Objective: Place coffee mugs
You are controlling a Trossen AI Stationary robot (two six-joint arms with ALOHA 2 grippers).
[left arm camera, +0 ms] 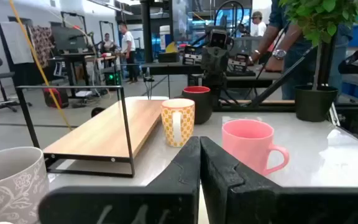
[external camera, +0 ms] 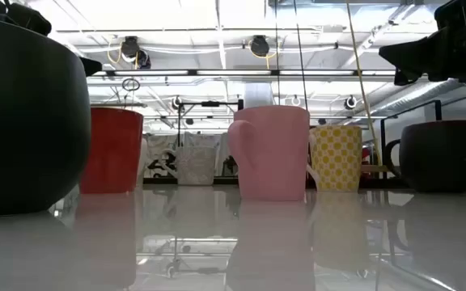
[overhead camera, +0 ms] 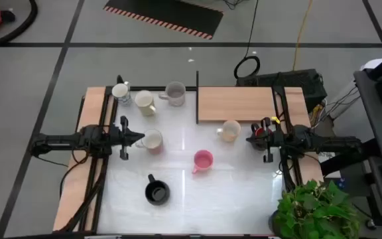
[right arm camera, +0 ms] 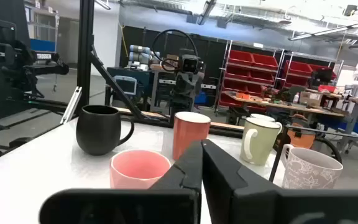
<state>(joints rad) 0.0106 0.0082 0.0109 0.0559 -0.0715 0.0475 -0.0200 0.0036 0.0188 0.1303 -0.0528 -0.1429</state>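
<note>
The mugs sit scattered on the white table (overhead camera: 237, 206): a pink mug (overhead camera: 203, 160) near the middle, a black mug (overhead camera: 157, 192) toward the front, a yellow mug (overhead camera: 230, 131) by the wooden shelf (overhead camera: 236, 104), and more clustered at the back left. I'd worry that either arm, reaching in with its fingers pressed together, knocks a neighbouring mug over instead of taking it. The left gripper (overhead camera: 138, 138) hangs level and well above the table, near a red mug (overhead camera: 152, 141), clamped on nothing, and the right gripper (overhead camera: 252, 140) mirrors it at the right edge, likewise closed and empty.
</note>
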